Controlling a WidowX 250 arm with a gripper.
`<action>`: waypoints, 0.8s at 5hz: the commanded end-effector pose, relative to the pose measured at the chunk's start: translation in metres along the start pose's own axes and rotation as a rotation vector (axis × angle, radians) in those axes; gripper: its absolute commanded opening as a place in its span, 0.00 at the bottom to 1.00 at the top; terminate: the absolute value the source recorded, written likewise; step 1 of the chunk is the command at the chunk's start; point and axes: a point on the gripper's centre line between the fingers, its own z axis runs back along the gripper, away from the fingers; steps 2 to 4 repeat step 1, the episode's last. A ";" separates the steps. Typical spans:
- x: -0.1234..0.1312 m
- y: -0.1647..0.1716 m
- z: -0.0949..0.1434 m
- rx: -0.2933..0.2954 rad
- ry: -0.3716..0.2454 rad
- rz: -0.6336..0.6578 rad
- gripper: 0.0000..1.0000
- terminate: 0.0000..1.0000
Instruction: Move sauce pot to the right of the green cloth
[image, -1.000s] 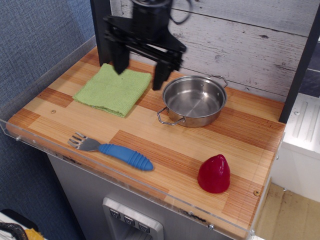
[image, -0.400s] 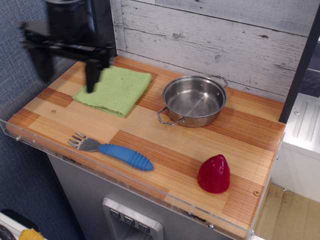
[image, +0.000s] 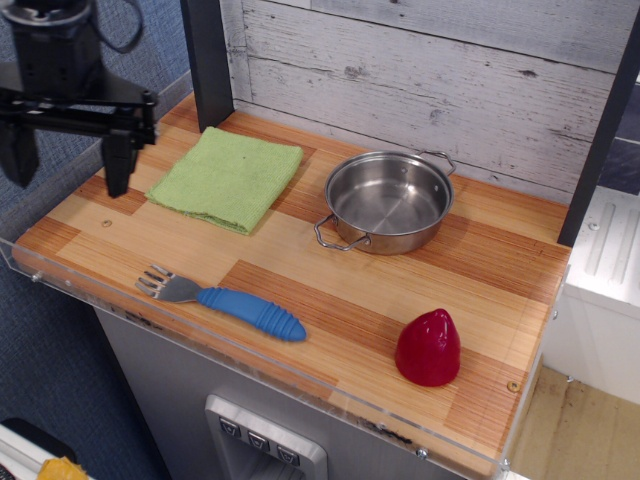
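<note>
The shiny steel sauce pot (image: 389, 202) with two wire loop handles stands upright on the wooden counter, just right of the light green folded cloth (image: 228, 177), with a small gap between them. My gripper (image: 68, 170) is open and empty, with its two dark fingers wide apart. It hangs at the far left edge of the counter, left of the cloth and far from the pot.
A fork with a blue handle (image: 225, 300) lies near the front edge. A red cone-shaped object (image: 429, 347) stands at the front right. A clear plastic rim (image: 60, 285) borders the counter. A grey plank wall (image: 420, 70) is behind.
My gripper has swept from above the gap between cloth and pot leftward, past the cloth to the counter's left edge. The pot and cloth have not moved.
</note>
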 end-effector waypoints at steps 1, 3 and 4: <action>-0.011 0.007 0.009 -0.018 -0.033 0.093 1.00 1.00; -0.011 0.007 0.009 -0.018 -0.033 0.093 1.00 1.00; -0.011 0.007 0.009 -0.018 -0.033 0.093 1.00 1.00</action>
